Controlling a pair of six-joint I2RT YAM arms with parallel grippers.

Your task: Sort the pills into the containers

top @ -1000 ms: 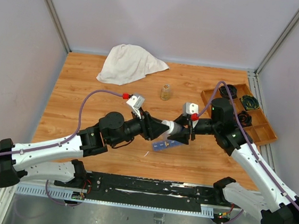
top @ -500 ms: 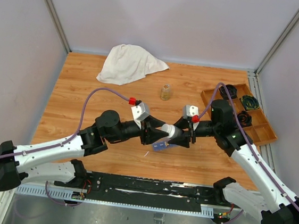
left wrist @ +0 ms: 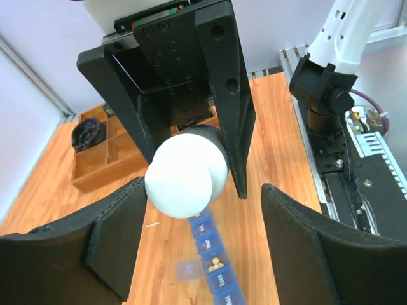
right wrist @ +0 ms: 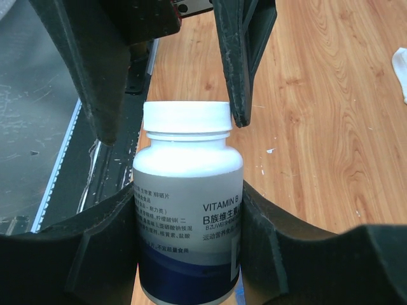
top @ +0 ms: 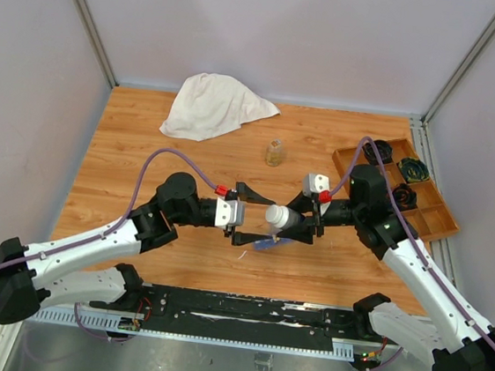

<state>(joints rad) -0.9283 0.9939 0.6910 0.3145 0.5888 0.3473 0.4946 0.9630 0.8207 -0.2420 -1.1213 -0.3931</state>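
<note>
My right gripper [top: 300, 219] is shut on a white vitamin bottle [top: 277, 215] with its white cap on, held sideways above the table. In the right wrist view the bottle [right wrist: 187, 210] sits between the pads of that gripper [right wrist: 187, 241]. My left gripper [top: 246, 212] is open, its fingers on either side of the cap without touching it; the cap [left wrist: 186, 179] faces it in the left wrist view [left wrist: 203, 213]. The blue pill-organizer strip [left wrist: 213, 264] lies on the table below the bottle, one lid open over several yellow pills [left wrist: 216, 262]. It is mostly hidden in the top view [top: 266, 242].
A white cloth [top: 216, 104] lies at the back left. A small glass jar [top: 275, 152] stands behind the grippers. A brown wooden divided tray [top: 427, 220] with dark items sits at the right edge, also in the left wrist view [left wrist: 95, 175].
My left gripper was closed around the bottle's cap end; it has turned and opened. The right gripper has kept the bottle in place.
</note>
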